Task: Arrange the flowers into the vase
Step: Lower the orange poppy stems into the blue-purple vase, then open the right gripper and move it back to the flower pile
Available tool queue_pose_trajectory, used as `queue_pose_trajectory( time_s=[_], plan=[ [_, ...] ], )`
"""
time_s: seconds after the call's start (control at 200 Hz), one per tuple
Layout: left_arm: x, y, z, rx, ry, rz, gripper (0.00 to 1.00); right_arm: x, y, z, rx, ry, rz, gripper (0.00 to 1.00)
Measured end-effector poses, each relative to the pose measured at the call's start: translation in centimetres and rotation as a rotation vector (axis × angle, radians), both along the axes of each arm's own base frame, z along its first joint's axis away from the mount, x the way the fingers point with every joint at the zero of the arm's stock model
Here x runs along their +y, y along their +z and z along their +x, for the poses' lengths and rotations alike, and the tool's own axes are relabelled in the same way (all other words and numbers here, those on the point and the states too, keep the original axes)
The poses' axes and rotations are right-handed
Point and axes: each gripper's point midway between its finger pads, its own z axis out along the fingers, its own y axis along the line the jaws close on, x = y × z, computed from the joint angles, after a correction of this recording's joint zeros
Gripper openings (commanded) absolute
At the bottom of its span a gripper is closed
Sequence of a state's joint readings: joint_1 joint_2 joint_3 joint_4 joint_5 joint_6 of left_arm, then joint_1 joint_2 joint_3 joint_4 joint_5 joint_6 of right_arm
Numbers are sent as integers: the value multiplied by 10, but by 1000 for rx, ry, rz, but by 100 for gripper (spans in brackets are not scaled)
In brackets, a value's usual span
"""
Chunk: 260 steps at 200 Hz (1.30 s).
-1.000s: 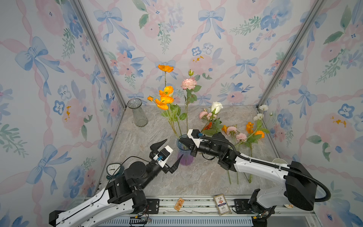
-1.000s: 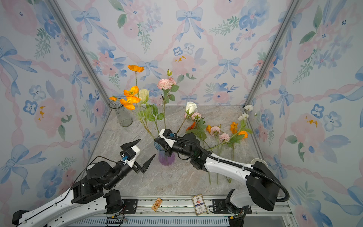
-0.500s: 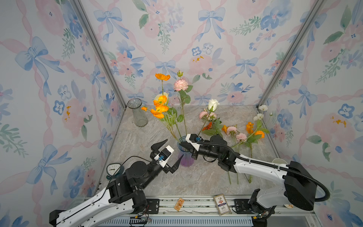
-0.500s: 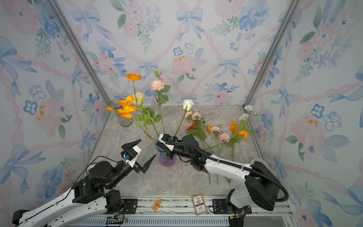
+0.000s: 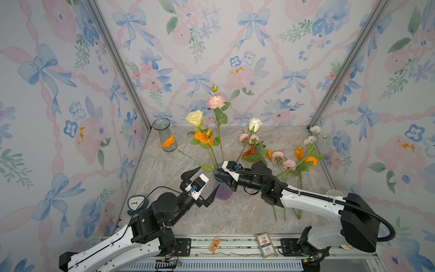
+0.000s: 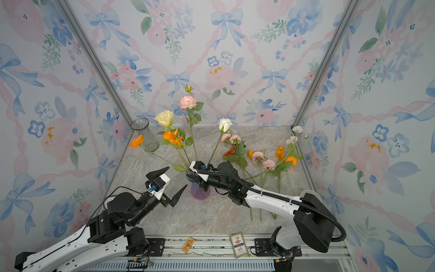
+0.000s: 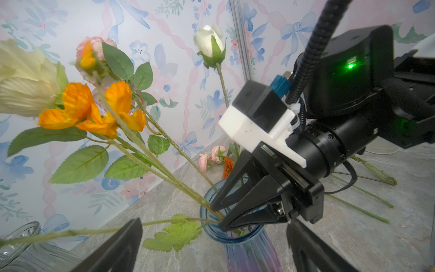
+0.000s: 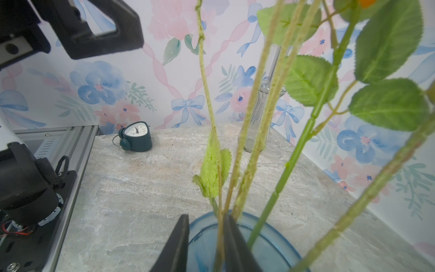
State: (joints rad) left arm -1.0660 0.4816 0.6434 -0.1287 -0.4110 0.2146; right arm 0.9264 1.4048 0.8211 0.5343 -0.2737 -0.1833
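Blue at the rim and purple at the foot, the vase (image 5: 222, 189) stands on a marbled table (image 5: 235, 216). It holds several of the flowers (image 5: 207, 131): a pink rose (image 5: 215, 101), a cream rose (image 5: 195, 117), a white rose (image 5: 255, 124) and orange poppies (image 5: 202, 137), all fanning up behind the vase. One poppy (image 5: 168, 141) leans low and far out to the vase's left. Loose stems (image 5: 289, 163) lie flat to the right of the vase, not yet arranged.

The likeliest trouble is the low-leaning poppy. Its thin stem runs between the fingers of the right gripper (image 7: 216, 217), whose tips reach into the vase mouth. If that gripper draws away at a slant, a finger could snag the stem or its leaf. That could drag the flower out or tip the vase, which looks light. The poppy's outward lean might also lever it over the rim.

The right gripper's jaws stand partly apart with a narrow gap. The stem passes through the gap close against one finger (image 8: 235, 242). The jaws are not clamped on it, and whether the finger touches it cannot be told. The left gripper (image 5: 209, 176) hovers just left of the vase with its jaws spread wide, holding nothing.
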Motion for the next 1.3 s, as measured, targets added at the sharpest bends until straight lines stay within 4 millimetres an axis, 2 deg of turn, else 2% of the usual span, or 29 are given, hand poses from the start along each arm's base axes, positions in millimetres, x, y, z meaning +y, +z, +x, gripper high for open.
queue_pose_trajectory(
  time_s=[0.16,0.33,0.465,0.59,0.7,0.825,0.93,1.05,1.16,1.23,1.3],
  plan=[
    [-9,-2,-6,5,-59,5,98,-14,8,-6,-21,-26,7,55],
    [-26,-12,-11,23,-141,45,98,-37,40,-14,-46,-72,37,67],
    [-46,-27,-10,54,-192,116,98,-69,60,-13,-38,-179,55,72],
    [-70,-28,-6,70,-236,176,98,-112,60,6,38,-353,56,71],
    [-92,-17,-7,51,-283,212,98,-169,40,36,167,-592,61,67],
    [-122,-4,-13,8,-352,264,98,-244,3,71,393,-894,97,68],
    [-148,-5,-17,-26,-410,324,98,-282,-32,84,584,-1042,126,68],
    [-174,-25,-22,-42,-479,412,98,-297,-70,92,789,-1101,148,63],
    [-184,-50,-24,-12,-517,468,98,-312,-95,99,918,-1155,173,55],
    [-184,-65,-27,8,-531,490,98,-340,-105,107,967,-1238,216,49],
    [-182,-78,-31,19,-541,506,98,-378,-112,118,1007,-1343,273,46]
  ],
)
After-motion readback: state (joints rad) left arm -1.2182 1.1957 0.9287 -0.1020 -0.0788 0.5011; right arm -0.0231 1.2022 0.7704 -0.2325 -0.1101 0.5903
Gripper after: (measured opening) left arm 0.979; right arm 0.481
